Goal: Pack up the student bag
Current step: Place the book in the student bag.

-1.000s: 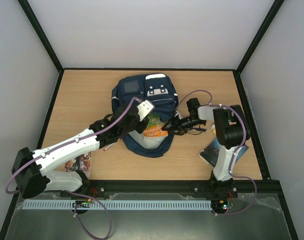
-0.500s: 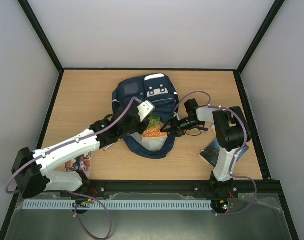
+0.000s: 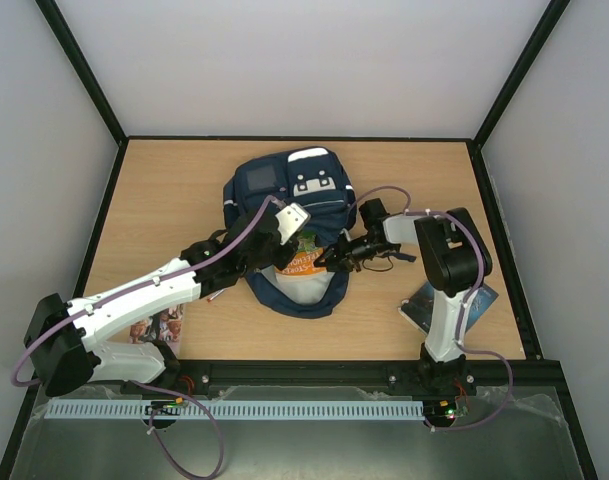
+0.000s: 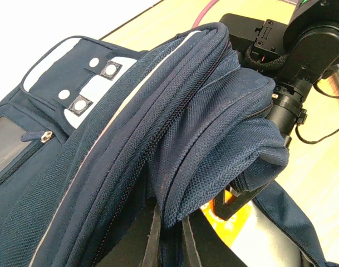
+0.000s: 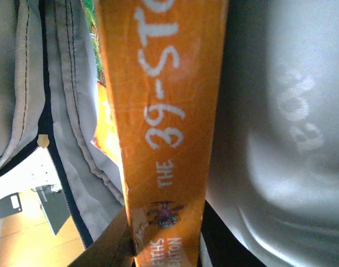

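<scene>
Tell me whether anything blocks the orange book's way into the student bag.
Nothing solid shows. The orange book is partly inside the student bag, against grey lining. The left pincer holds the mouth's fabric up, though a fold sags over the book's corner.

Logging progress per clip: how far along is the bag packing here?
Done: the student bag lies unzipped. In hand: left gripper holds its flap up; right gripper grips the orange book, partway inside the opening. Left: a printed booklet by the left arm and a blue-grey flat item by the right arm lie outside it.
</scene>
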